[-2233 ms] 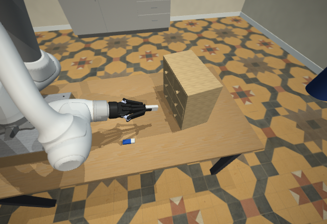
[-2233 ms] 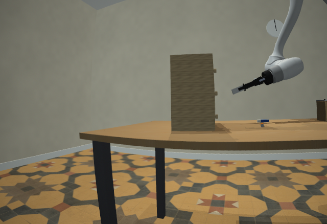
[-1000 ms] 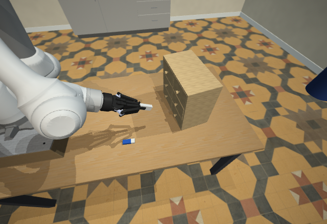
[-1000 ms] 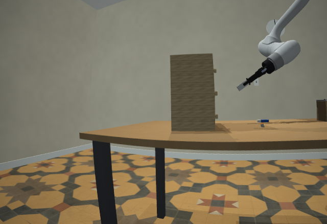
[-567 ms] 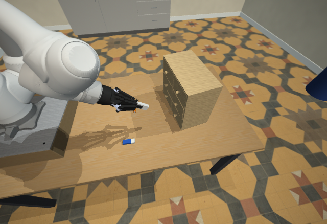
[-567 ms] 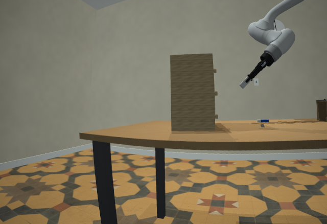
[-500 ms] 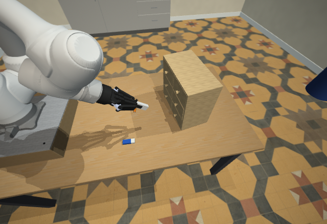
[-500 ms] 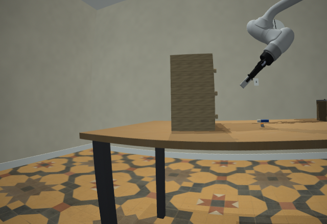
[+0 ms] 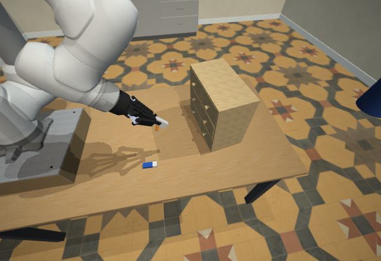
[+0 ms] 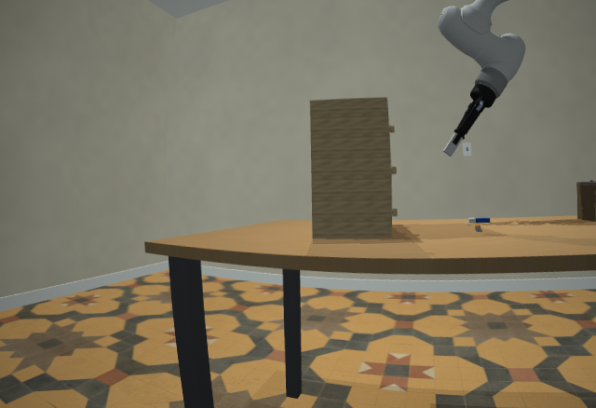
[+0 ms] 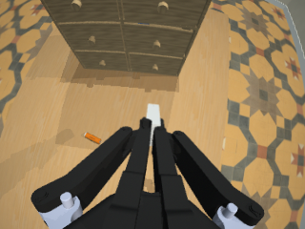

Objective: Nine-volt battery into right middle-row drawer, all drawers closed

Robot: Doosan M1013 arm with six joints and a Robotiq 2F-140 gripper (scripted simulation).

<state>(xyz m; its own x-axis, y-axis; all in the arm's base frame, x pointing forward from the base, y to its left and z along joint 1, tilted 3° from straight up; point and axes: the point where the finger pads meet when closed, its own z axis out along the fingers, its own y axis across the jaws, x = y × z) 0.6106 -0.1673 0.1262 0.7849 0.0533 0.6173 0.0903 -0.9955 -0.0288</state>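
The small chest [image 9: 235, 119] [image 10: 350, 168] [image 11: 125, 35] stands upright on the table. Its right middle drawer [image 11: 140, 37] [image 9: 209, 124] looks pushed in or nearly so. A tiny blue sliver shows along its top edge in the wrist view; what it belongs to cannot be told. Nothing in view is clearly the nine-volt battery. My gripper [image 9: 161, 121] [image 10: 453, 142] [image 11: 152, 113] is shut, its pale tip pieces together with nothing else visible between them. It hangs above the table, in front of the chest and clear of the drawers.
A small orange object [image 9: 156, 127] [image 10: 478, 227] [image 11: 92, 137] lies on the table [image 9: 184, 178] in front of the chest. A blue and white block [image 9: 149, 164] [image 10: 480, 220] lies nearer the table's edge in the top view. The arm's grey base plate [image 9: 46, 159] stands at the left there.
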